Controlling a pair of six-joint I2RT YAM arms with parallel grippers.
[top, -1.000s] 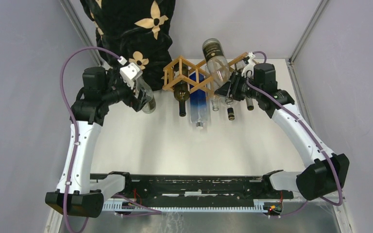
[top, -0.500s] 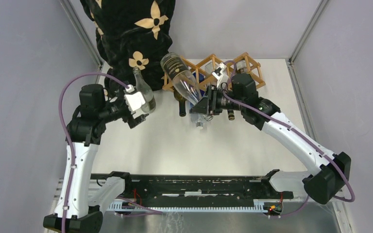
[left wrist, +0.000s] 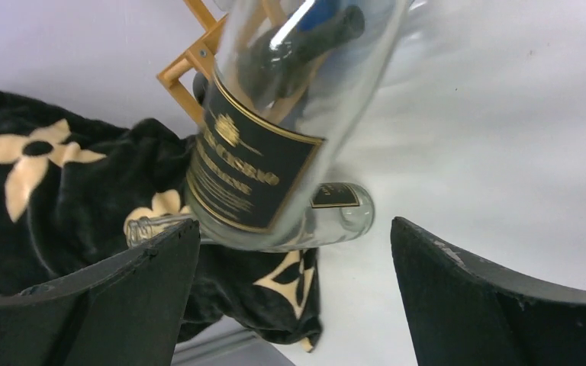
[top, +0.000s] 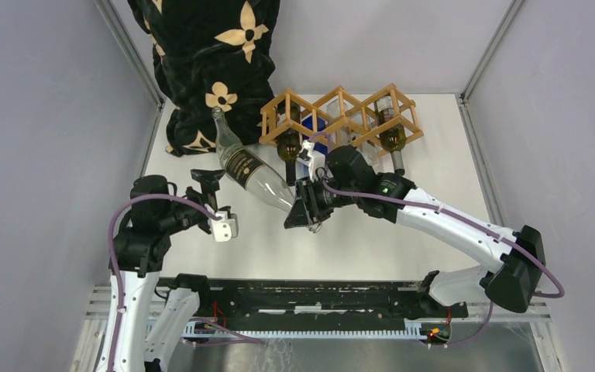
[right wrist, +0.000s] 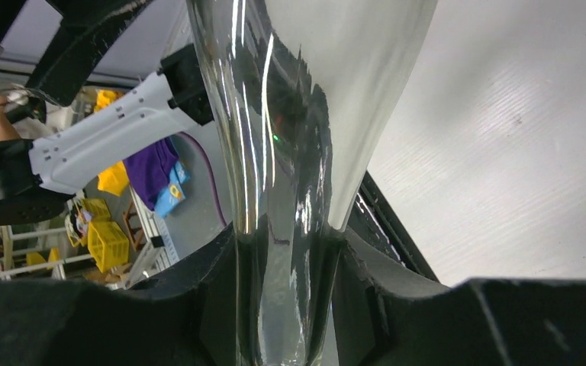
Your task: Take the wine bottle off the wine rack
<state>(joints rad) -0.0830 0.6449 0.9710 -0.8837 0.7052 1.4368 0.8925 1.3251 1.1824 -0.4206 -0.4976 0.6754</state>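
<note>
White table, grey walls. Right gripper is clamped on the neck of the wine bottle, which is clear of the wine rack and held over the table. Left gripper is wide open and empty. I'd say it needs passing to the left gripper next.

A white table with a matte top fills the middle of the overhead view. Plain pale grey panels close it in: a left wall, a back wall and a right wall. An aluminium post rises at the table's far left corner and another at its far right corner. A black cloth with tan flower shapes hangs over the far left corner. Light is soft and even, with faint shadows. The right wrist view shows a yellow crate in the room beyond.
</note>
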